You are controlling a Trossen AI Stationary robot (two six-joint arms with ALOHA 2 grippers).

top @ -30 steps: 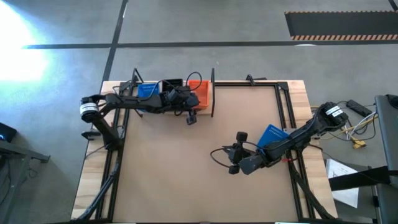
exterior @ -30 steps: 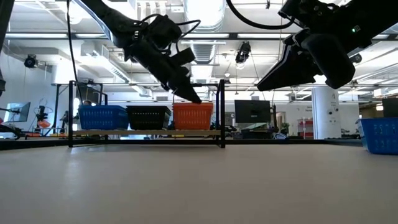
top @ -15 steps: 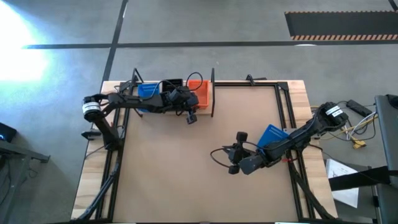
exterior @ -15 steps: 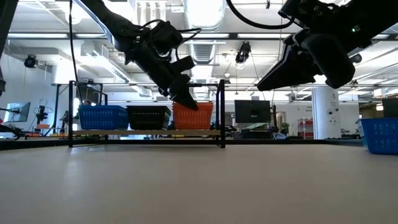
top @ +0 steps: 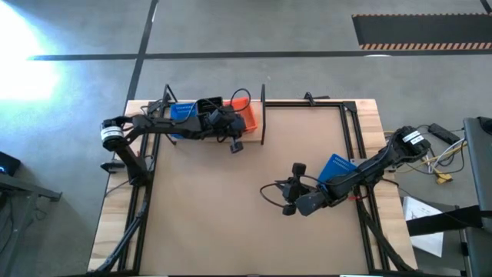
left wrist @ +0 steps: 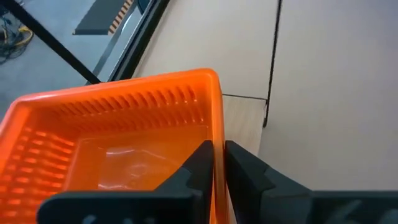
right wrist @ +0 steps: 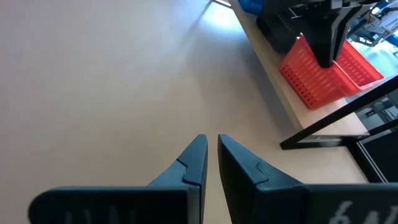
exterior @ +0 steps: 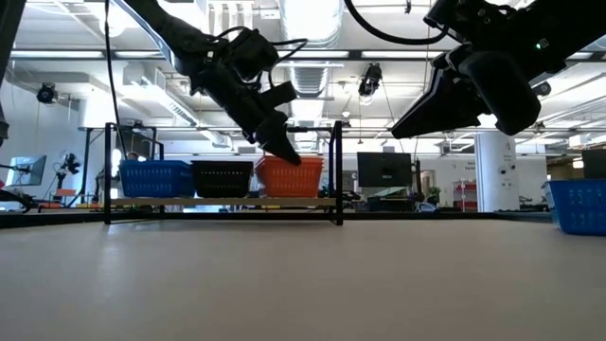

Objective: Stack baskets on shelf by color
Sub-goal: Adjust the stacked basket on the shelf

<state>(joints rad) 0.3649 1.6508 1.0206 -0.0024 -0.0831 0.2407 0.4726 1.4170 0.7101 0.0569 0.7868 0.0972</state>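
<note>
My left gripper (left wrist: 217,163) pinches the orange basket (left wrist: 118,143) by its thin rim; I judge it light, stiff, slippery; right gripper (right wrist: 211,155) nearly closed, empty.

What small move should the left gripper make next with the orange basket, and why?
Probably ease the orange basket down flat and let go: the left gripper pinches its wall, and in the low view it sits slightly tilted on the shelf, beside the black basket.
</note>
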